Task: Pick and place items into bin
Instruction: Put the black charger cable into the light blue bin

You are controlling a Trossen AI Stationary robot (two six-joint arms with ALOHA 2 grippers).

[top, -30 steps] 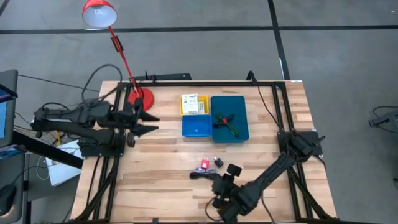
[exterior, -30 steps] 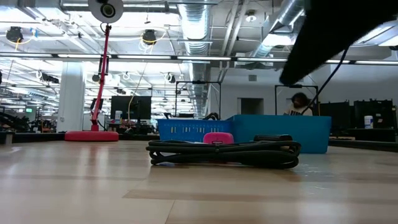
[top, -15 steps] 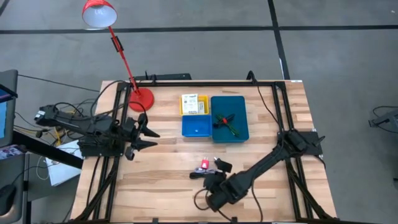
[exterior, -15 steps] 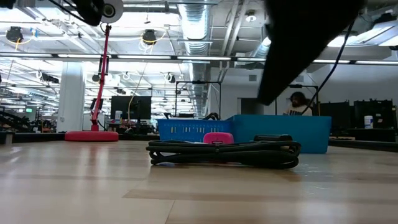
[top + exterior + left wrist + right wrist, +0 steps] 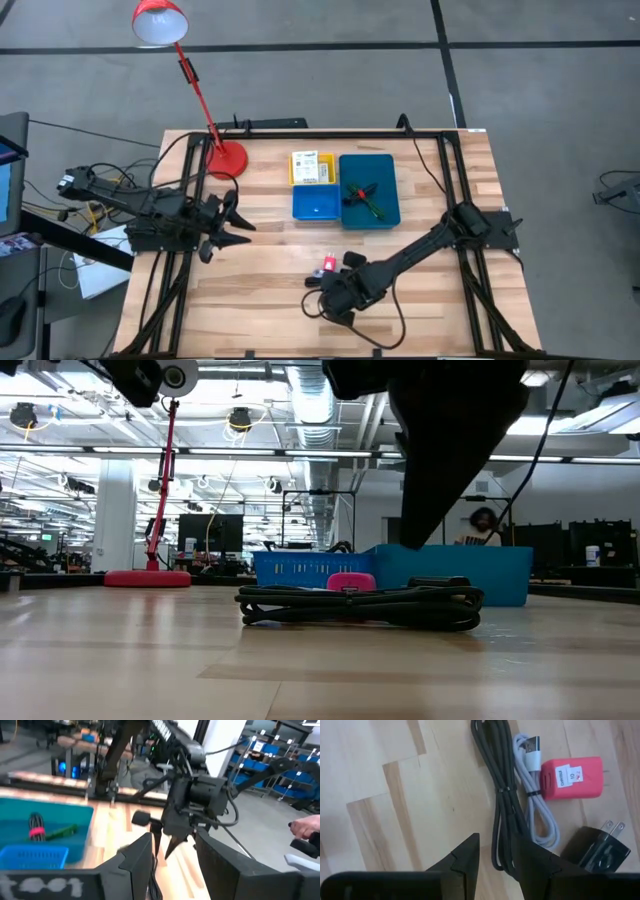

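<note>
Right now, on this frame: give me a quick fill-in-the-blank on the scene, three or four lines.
1. The right claw hovers above the bundled dark ____ on the table.
2. The pink charger lies beside a coiled ____ USB cable.
3. The white labelled box sits in the ____ compartment of the bin.
4. The left claw waits near the red ____.

Missing: cable; white; yellow; lamp

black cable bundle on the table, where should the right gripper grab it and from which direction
Grip the black cable bundle across its straight middle run, near the small tie, coming straight down from above. It lies flat on the table as a narrow, long coil, so its width probably fits between the fingers of the right gripper hovering over it. Stay clear of the white cable and pink charger alongside.
</note>
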